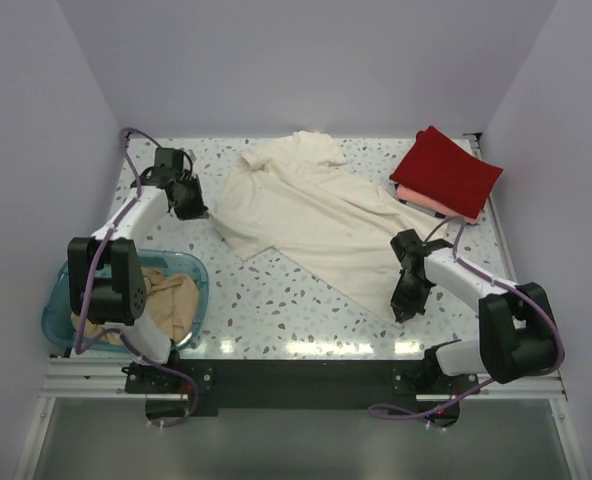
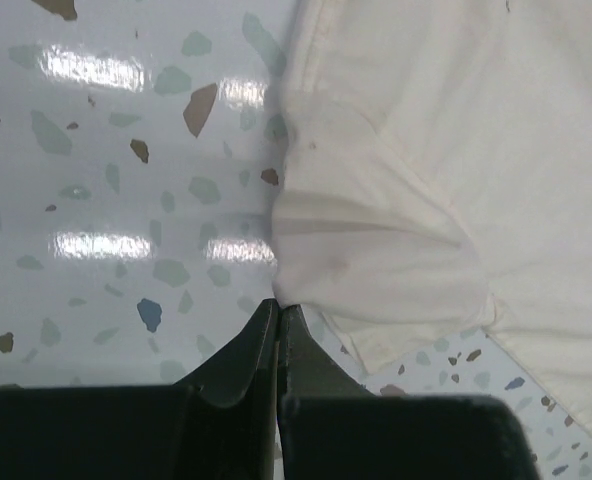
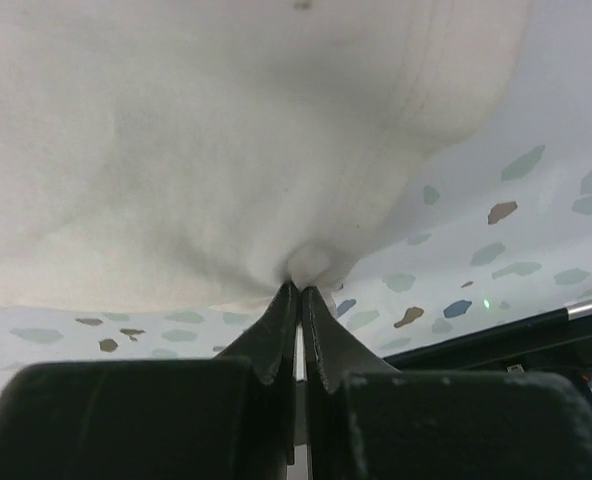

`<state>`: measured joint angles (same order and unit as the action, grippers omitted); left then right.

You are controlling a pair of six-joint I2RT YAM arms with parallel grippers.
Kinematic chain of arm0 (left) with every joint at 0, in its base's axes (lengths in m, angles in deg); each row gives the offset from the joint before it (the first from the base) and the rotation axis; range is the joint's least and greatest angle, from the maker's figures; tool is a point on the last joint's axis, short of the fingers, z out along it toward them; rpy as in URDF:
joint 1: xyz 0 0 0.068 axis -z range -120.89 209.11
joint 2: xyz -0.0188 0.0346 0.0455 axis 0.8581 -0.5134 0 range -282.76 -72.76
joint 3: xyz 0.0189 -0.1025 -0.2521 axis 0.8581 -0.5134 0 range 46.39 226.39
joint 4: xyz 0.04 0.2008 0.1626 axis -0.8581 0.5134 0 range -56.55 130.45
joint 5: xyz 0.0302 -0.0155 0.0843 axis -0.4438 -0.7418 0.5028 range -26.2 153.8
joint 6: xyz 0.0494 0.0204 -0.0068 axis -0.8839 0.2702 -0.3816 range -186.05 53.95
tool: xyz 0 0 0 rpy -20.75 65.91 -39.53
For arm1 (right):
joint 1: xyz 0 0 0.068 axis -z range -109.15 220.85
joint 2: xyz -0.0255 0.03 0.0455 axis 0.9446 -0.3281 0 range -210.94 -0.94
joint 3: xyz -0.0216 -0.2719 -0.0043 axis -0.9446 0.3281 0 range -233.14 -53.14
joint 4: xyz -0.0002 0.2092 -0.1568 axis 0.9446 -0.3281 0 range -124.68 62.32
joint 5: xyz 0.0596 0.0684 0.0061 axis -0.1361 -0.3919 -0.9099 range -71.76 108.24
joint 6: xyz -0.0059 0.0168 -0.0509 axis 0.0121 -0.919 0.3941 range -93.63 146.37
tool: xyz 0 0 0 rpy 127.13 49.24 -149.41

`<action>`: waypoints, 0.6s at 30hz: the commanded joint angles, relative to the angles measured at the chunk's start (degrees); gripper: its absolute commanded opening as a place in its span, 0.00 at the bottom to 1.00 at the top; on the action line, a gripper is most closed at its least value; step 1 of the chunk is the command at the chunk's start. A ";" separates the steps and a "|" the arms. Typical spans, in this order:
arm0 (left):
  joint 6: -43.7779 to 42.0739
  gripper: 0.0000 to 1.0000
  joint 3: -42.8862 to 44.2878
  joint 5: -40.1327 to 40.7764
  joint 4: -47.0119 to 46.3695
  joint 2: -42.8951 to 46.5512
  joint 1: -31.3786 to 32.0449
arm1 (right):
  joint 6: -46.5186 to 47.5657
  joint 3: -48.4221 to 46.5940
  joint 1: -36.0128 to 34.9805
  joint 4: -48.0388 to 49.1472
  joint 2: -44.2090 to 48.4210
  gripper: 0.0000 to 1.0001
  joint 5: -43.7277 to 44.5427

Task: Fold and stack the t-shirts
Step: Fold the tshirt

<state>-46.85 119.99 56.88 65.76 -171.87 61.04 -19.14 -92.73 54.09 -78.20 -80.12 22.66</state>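
A cream-white t-shirt (image 1: pixel 306 215) lies spread and rumpled across the middle of the table. My left gripper (image 1: pixel 197 212) is at its left edge, shut, with a pinch of the hem puckering at the fingertips (image 2: pixel 278 304). My right gripper (image 1: pixel 403 313) is at the shirt's near right corner, shut on a small bunch of cream cloth (image 3: pixel 301 285). A folded red t-shirt (image 1: pixel 447 170) rests on a folded salmon pink one (image 1: pixel 419 201) at the back right. A tan-beige t-shirt (image 1: pixel 172 300) is crumpled inside the blue tub (image 1: pixel 60 300).
The translucent blue tub stands at the near left corner beside the left arm's base. White walls close in the table on the left, back and right. The black mounting rail (image 1: pixel 296 375) runs along the near edge.
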 commanded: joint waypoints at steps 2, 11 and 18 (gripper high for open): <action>3.91 0.00 -5.39 -2.40 -0.15 9.00 -0.35 | 3.59 -1.63 -0.47 -8.44 5.07 0.00 -2.49; 6.64 0.00 -11.11 -0.55 7.40 23.06 -0.35 | 5.79 -2.33 -0.82 -17.32 11.94 0.00 -7.59; 7.25 0.00 -13.57 1.02 15.05 31.95 -0.26 | 7.37 -2.33 -1.26 -22.60 14.57 0.00 -8.12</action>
<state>-40.90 108.06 56.62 75.82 -143.69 61.04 -13.40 -93.67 53.22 -95.73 -67.29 15.91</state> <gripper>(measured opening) 0.026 0.014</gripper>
